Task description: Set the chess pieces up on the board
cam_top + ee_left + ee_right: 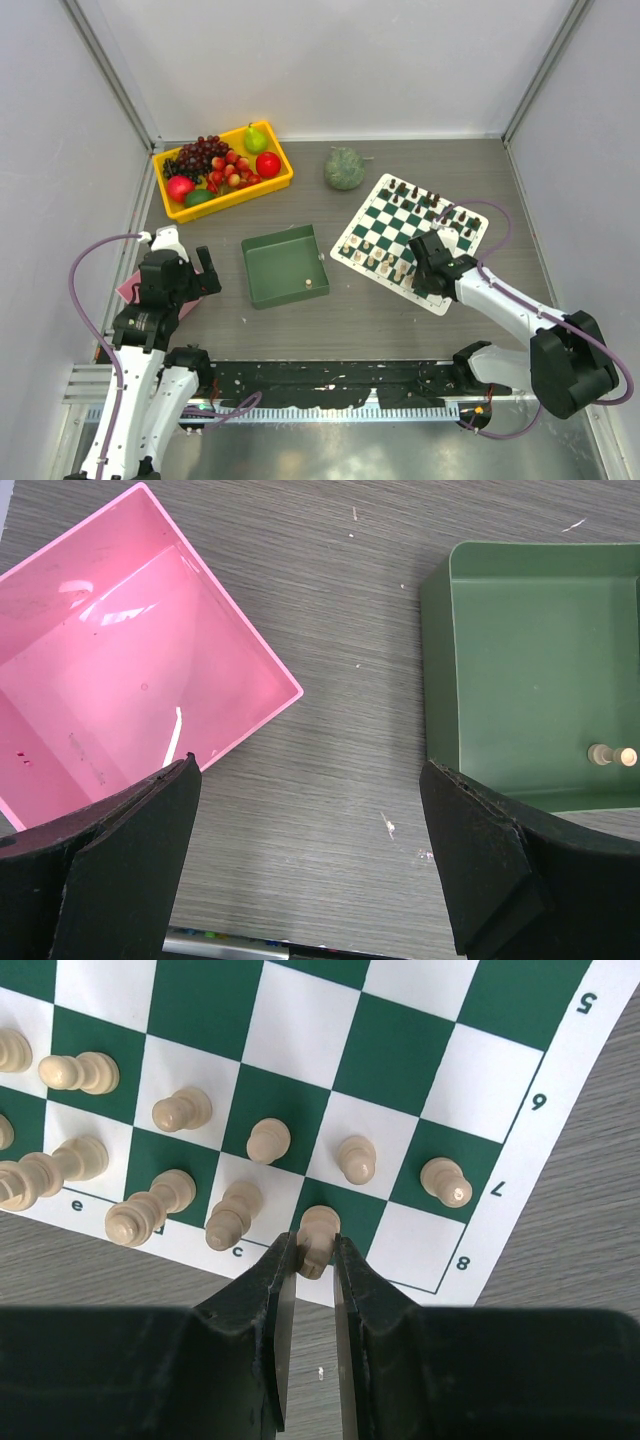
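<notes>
The checkered board [400, 215] lies right of centre, with dark pieces along its far edge and cream pieces [372, 257] along its near edge. My right gripper [428, 283] [315, 1258] is shut on a cream chess piece [318, 1235] standing on a green square at the board's [330, 1020] near edge, next to several other cream pieces [180, 1110]. My left gripper [205, 272] [310, 855] is open and empty partly over the pink tray. One cream piece [612, 755] [309, 283] lies in the green tray [530, 660] [284, 265].
A pink tray [110, 670] sits under my left gripper's left side. A yellow bin of fruit [222, 170] stands at the back left. A green round fruit [344, 168] lies behind the board.
</notes>
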{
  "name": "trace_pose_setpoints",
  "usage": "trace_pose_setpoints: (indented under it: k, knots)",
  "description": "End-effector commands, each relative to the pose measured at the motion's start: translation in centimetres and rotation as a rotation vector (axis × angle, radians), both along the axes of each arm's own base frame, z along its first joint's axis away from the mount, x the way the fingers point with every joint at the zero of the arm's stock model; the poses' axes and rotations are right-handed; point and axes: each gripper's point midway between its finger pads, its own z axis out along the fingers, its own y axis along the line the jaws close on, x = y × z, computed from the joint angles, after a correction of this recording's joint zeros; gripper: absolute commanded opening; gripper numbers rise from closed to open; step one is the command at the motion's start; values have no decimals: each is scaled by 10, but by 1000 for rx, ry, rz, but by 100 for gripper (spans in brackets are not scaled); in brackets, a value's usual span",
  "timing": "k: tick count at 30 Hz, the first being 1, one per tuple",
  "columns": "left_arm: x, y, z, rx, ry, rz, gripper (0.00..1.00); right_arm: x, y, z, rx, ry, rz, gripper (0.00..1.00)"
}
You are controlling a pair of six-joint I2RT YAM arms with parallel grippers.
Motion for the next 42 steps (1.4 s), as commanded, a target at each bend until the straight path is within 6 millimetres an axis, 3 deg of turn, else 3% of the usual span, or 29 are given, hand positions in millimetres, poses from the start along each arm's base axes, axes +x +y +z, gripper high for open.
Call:
trace_pose_setpoints:
  k: [1, 11, 18, 30, 37, 39, 42]
  knots:
    - [6, -2, 10, -5, -40, -14, 99, 12, -4, 5, -17, -46, -15, 21]
    - [7, -2, 10, -5, -40, -14, 99, 5, -5, -1, -10, -16, -11, 25]
    - [7, -2, 10, -4, -38, -14, 99, 6, -4, 7, -15, -15, 8, 42]
    - [7, -3, 8, -7, -28, -17, 99, 18, 17, 81, 100, -199, 113, 54]
    - [7, -3, 7, -7, -24, -17, 99, 33, 59, 126, 203, -297, 225, 57]
    - [7, -3, 7, -6, -23, -14, 99, 33, 92, 137, 206, -316, 317, 58]
    - [7, -2, 8, -6, -25, -10, 99, 37, 138, 137, 199, -286, 429, 59]
